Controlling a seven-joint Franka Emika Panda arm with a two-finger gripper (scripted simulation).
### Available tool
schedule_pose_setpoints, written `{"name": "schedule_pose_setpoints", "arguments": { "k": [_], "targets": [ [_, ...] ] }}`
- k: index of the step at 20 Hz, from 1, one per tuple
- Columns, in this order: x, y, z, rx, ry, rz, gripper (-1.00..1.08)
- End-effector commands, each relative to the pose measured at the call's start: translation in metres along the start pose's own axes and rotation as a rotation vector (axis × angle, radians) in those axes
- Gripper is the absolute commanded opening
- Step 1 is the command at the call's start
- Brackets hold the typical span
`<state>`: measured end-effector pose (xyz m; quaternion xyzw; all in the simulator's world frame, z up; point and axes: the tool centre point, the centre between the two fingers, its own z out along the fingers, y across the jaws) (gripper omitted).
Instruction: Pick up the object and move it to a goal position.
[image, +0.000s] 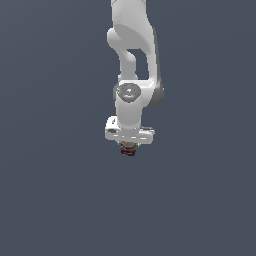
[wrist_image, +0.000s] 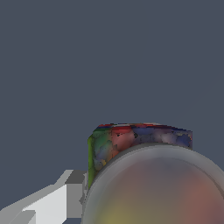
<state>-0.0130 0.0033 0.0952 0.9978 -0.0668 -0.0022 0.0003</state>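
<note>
In the exterior view, the white arm reaches down the middle of a plain dark grey field, and its gripper (image: 128, 146) points downward. The object (image: 128, 149), a tiny dark can with red, blue and green marks, sits directly under the gripper's white body, narrower than it. The fingers are hidden, so I cannot tell whether they pinch the can.

In the wrist view, the object (wrist_image: 144, 175) fills the lower frame, greyish top toward the camera, with one grey-white finger (wrist_image: 72, 192) touching its side.

Place: a bare simulated scene — not a furnished room
Surroundings: flat, uniform slate-grey backdrop (image: 50, 200) in both views
Rendering: smooth white jointed robot arm (image: 131, 60) — plain shading, blurry textures
</note>
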Motion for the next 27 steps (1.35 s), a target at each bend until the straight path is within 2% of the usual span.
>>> {"name": "schedule_pose_setpoints", "arguments": {
  "k": [1, 9, 14, 27],
  "targets": [
    [0.01, -0.013, -0.016, 0.0, 0.004, 0.0, -1.0],
    [0.043, -0.057, -0.065, 0.0, 0.004, 0.0, -1.0],
    [0.058, -0.075, -0.085, 0.0, 0.004, 0.0, -1.0],
    [0.072, -0.09, -0.102, 0.0, 0.004, 0.0, -1.0]
  ]
}}
